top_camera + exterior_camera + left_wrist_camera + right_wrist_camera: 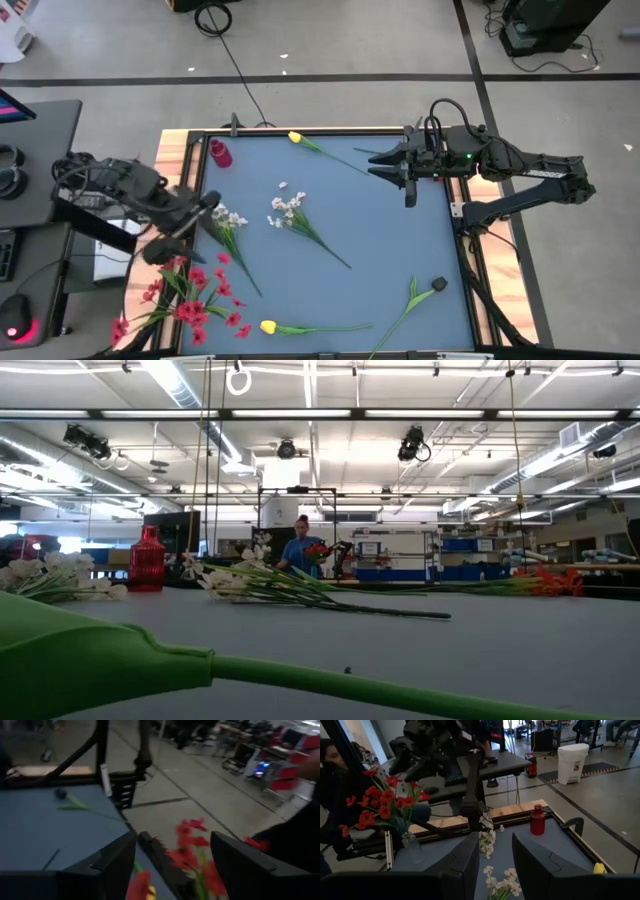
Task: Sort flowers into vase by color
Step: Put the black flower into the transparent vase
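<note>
Red blossoms | under left hand, open | vase apart

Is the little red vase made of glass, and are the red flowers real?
The small red ribbed vase looks like glass or clear plastic: light glows through it. The red-blossomed flowers seem artificial, with stiff, uniformly bright blooms, probably fabric and plastic, though I can't be sure.

A blue-grey matted table with a black frame is carrying scattered artificial flowers: white blossom sprays, yellow tulips, red blossoms, a dark-budded stem, plus a small pinkish-red vase in one corner.
</note>
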### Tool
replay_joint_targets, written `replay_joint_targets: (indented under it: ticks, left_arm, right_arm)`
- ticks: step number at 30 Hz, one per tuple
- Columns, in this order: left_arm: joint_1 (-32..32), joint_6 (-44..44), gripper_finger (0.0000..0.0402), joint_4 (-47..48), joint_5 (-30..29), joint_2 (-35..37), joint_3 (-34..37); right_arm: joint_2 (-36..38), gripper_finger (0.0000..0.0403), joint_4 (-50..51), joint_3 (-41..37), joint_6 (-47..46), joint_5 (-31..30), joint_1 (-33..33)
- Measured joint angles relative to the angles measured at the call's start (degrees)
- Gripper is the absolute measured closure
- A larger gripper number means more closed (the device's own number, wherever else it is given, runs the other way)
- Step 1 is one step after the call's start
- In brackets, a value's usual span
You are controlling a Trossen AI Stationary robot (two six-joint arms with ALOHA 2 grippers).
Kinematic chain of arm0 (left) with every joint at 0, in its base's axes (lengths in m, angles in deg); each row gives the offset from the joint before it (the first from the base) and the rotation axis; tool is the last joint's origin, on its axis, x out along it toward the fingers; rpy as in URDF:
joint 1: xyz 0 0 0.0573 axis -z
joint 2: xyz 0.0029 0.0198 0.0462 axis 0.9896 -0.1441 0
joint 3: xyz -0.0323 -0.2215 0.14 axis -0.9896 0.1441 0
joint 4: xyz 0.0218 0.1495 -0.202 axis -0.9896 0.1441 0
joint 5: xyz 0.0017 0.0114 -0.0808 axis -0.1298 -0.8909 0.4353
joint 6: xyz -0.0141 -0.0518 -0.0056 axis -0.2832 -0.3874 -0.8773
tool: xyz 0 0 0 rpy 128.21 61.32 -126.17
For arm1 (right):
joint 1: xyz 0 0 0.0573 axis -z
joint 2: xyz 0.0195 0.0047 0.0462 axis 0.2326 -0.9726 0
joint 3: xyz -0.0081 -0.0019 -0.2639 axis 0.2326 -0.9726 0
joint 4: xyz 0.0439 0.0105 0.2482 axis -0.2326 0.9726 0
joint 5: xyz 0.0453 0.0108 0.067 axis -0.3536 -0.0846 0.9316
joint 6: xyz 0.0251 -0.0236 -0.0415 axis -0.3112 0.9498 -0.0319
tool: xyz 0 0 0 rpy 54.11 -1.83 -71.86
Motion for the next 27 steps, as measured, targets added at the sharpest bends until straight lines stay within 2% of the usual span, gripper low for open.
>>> replay_joint_targets:
  ticks: [6,11,18,23,27]
  left_arm:
    - [-7.05,3.01,0.0194,5.36,0.10,-6.95,-6.30]
    - [-14.82,3.77,0.0224,7.07,1.89,-9.67,-7.42]
    - [-28.14,3.62,0.0230,5.99,3.12,-10.72,-7.48]
    - [-37.42,3.56,0.0230,5.75,10.33,-16.83,-7.55]
    - [-41.12,3.41,0.0230,5.85,11.67,-21.63,-7.44]
  right_arm:
    - [0.00,0.0277,-0.02,0.00,0.00,-0.01,0.00]
    - [0.00,0.0276,0.00,0.00,0.00,-0.01,0.00]
    - [0.00,0.0277,-0.02,0.00,0.00,0.00,0.00]
    - [0.00,0.0276,-0.02,0.00,0.03,-0.01,0.00]
    - [0.00,0.0277,-1.47,0.00,1.79,-0.29,0.00]
